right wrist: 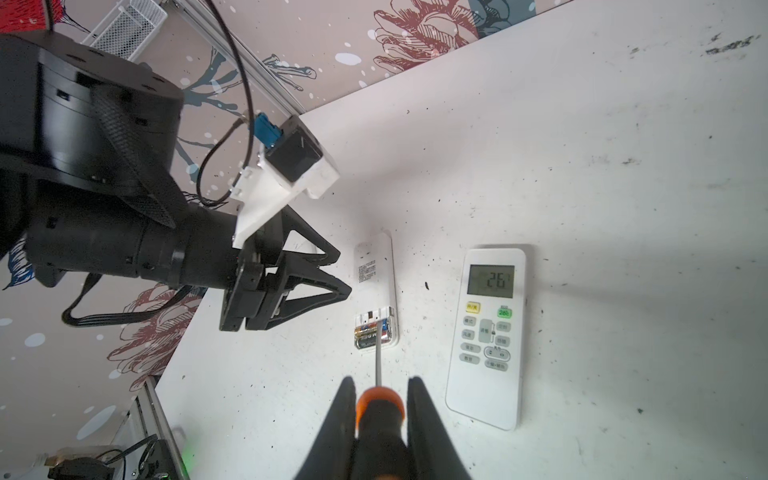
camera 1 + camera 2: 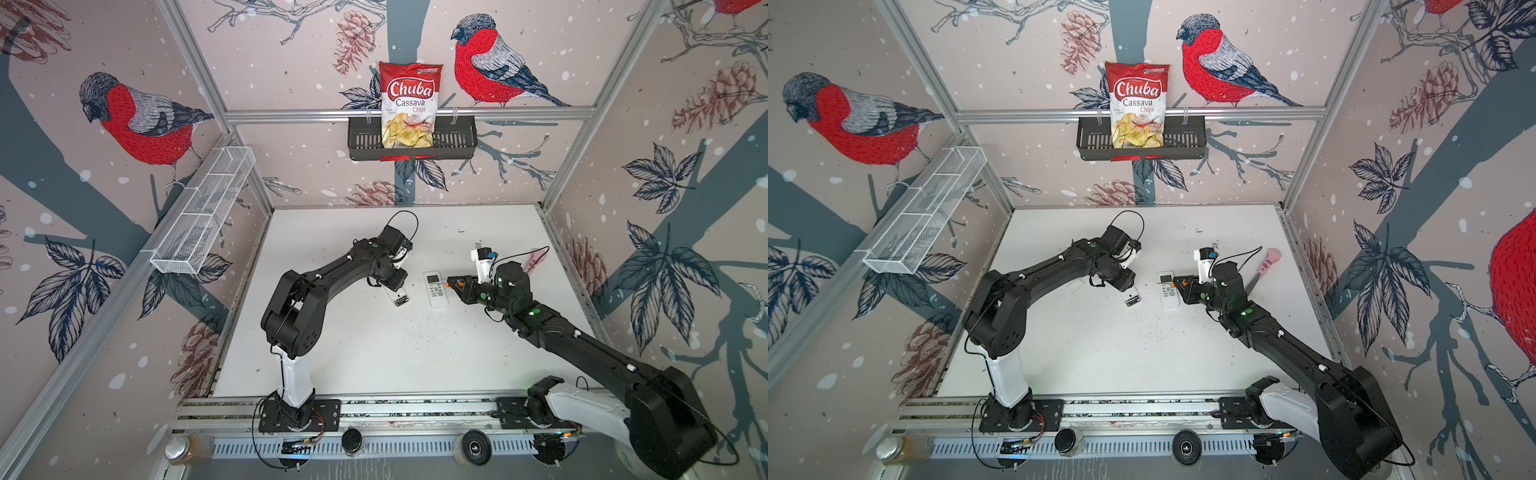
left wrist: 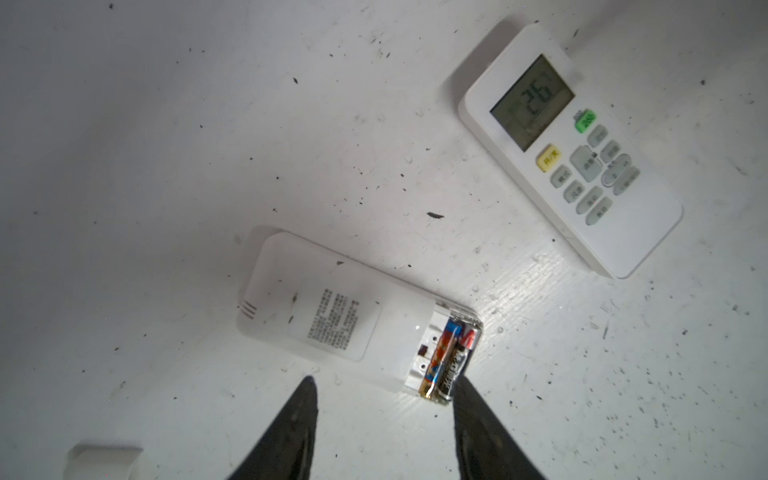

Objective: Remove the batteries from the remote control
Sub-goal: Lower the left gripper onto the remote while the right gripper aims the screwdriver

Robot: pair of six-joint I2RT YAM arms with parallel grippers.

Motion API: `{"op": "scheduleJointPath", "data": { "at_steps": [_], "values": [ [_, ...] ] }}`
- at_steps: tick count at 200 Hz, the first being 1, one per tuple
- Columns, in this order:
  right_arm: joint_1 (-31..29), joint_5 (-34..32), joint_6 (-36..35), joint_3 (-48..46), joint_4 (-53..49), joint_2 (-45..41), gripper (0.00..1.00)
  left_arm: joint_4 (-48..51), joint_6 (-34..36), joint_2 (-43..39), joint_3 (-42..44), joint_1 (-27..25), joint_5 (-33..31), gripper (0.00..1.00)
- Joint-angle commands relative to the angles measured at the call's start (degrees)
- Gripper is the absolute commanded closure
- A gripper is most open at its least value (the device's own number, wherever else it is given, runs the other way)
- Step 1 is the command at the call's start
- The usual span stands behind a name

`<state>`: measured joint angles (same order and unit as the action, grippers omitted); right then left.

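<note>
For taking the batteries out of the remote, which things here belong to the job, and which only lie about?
Job:
face-down remote
its batteries
orange-handled screwdriver in right pincer
left pincer

Lying about:
face-up remote
Chuba chips bag
black basket
white wire basket
pink-handled utensil

Right claw (image 1: 381, 384) clamping orange screwdriver (image 1: 380, 409), shaft pointing toward batteries (image 1: 371, 334), open face-down remote (image 1: 374, 270)
</note>
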<state>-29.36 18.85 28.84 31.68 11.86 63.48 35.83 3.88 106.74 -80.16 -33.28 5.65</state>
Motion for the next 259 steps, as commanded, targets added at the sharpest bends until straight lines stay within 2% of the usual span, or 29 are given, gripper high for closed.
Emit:
{"op": "scheduleJointPath", "data": {
  "at_steps": [1,46,124,259],
  "values": [
    [-0.4,0.8,0.9,-0.4,2.1,-0.2,1.00,-1.6,0.7,-0.7,1.4,0.1,0.2,0.55],
    [-0.8,0.2,0.7,-1.1,2.5,-1.4,1.00,-3.6,0.9,-0.2,4.9,-0.5,-0.1,0.57],
    [-2.6,0.4,2.0,-5.3,6.7,-2.3,1.00,-4.3,0.3,3.0,3.2,-0.6,-4.8,0.57],
    [-8.4,-5.6,2.5,-2.2,8.0,7.7,1.00,-4.6,0.4,7.1,2.4,0.3,-2.8,0.57]
  ]
}}
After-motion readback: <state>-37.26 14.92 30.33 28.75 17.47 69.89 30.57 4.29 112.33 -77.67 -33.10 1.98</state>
